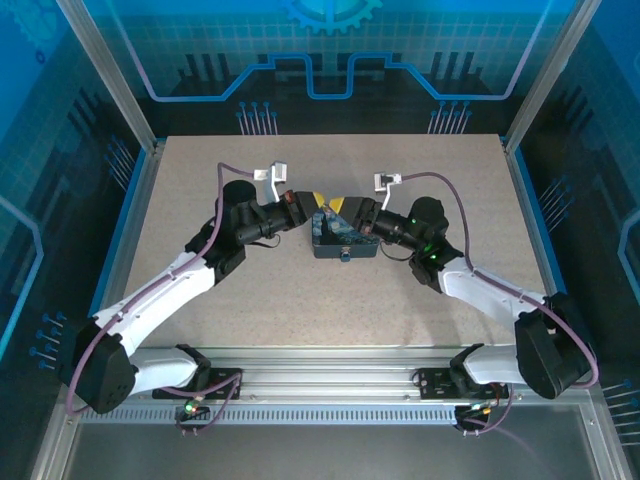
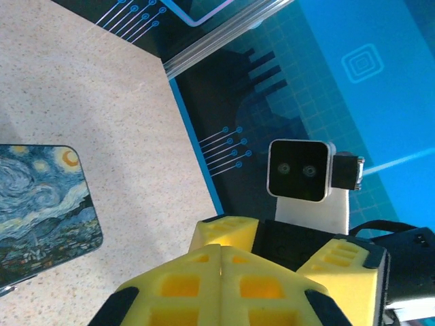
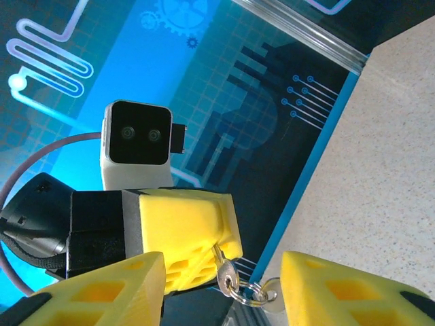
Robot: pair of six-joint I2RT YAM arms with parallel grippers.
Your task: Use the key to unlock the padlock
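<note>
Over the tin [image 1: 345, 240] at mid-table, I had the left gripper [image 2: 221, 258] pinched together on the key [image 3: 227, 276], with its ring [image 3: 253, 293] dangling. The right gripper [image 1: 340, 206] stood apart, a finger either side of the key. I judged the step as a key handover or regrip, lock not yet reached. The padlock [image 1: 344, 257] was probably the silvery speck at the tin's near edge, too small to be sure. The next move called for a square grip, then descent. The table [image 1: 300, 310] was bare around and the side rails well apart. The only crowding was the nose-to-nose grippers.
</note>
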